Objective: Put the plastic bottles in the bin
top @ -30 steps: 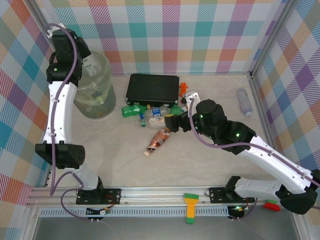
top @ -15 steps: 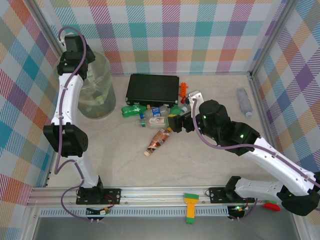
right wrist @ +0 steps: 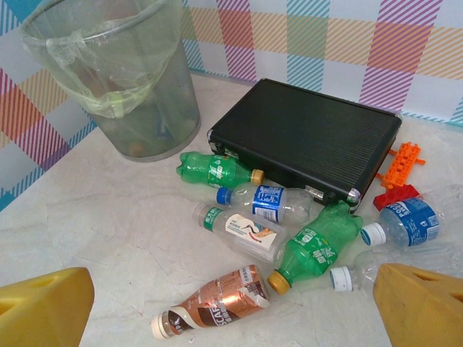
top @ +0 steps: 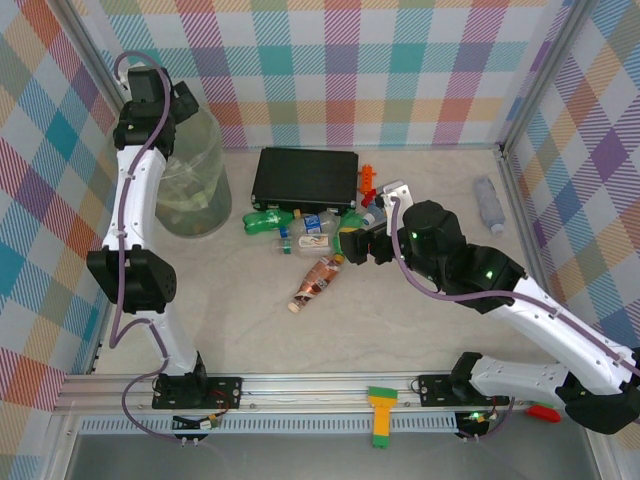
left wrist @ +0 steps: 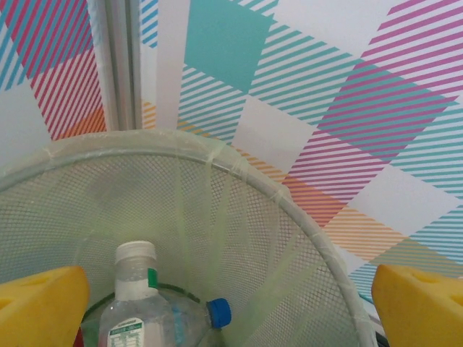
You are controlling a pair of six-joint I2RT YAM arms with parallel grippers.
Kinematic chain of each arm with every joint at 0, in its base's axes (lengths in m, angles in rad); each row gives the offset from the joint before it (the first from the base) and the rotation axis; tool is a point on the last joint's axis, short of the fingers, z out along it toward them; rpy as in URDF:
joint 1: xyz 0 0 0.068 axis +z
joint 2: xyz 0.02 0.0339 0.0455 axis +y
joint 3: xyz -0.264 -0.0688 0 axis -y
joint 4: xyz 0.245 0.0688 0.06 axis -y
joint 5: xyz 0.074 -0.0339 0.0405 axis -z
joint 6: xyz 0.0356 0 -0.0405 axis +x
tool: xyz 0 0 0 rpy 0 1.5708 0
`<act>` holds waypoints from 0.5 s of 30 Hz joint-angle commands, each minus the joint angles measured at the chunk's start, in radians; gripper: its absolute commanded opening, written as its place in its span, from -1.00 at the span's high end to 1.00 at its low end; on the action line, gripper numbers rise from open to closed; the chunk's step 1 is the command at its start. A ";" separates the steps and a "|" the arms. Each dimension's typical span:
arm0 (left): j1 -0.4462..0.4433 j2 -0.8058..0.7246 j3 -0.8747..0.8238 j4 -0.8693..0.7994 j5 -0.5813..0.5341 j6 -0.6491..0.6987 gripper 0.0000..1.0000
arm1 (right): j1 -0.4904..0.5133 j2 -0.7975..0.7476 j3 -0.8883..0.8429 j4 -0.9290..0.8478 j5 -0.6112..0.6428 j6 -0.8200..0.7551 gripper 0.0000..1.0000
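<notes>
"What is your left gripper doing?"

"My left gripper (left wrist: pixel 231 309) is spread wide and holds nothing. The bin (left wrist: pixel 239 170) is right under it, with the rim curving across just below. Down inside I see a clear bottle with a white cap (left wrist: pixel 134 289), and a blue-capped bottle (left wrist: pixel 217 312) touching it."

"And the right one?"

"My right gripper (right wrist: pixel 231 307) is spread wide too, empty, above the table (right wrist: pixel 108 217). A brown bottle (right wrist: pixel 217 300) lies just beneath and ahead of it. A little further ahead are a green bottle with a yellow cap (right wrist: pixel 315 249), a white-labelled bottle (right wrist: pixel 242 230), a blue-labelled bottle (right wrist: pixel 271 202) and a second green bottle (right wrist: pixel 217 170), all close together. A black case (right wrist: pixel 311 137) sits just beyond them. The bin stands well ahead, off to the left."
</notes>
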 commanded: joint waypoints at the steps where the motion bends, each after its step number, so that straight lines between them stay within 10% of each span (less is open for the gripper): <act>1: 0.005 -0.071 0.019 -0.013 0.041 -0.041 -0.99 | 0.002 -0.010 0.006 0.013 0.011 0.016 -0.98; 15: -0.140 -0.245 -0.163 -0.085 0.084 -0.075 -0.99 | -0.164 0.077 0.062 -0.112 0.022 0.149 -0.98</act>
